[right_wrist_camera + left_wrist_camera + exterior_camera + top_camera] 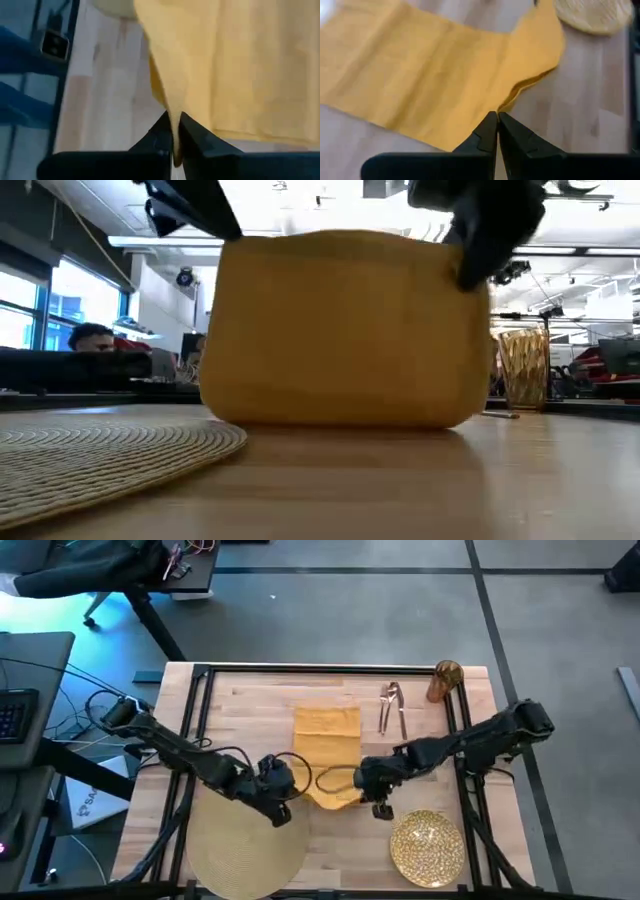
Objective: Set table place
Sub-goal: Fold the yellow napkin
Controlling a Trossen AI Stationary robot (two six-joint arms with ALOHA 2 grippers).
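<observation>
Left gripper [283,783] jaws closed, right gripper [366,780] jaws pinched, arms converging mid-table

You see a mustard-yellow napkin [327,745], a tan woven placemat [247,852] with ringed ribbing, a speckled gold plate [427,847], an amber faceted glass [443,681], silver cutlery [391,706], a pale wood table [256,710] edged black.

Bright overhead office light, soft shadows; wrist views w/ motion blur (low view backlit).

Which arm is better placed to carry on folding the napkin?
Both alike. The right gripper is shut on the napkin edge, which is lifted. The left gripper is shut at the near edge with cloth visible between its fingers.
</observation>
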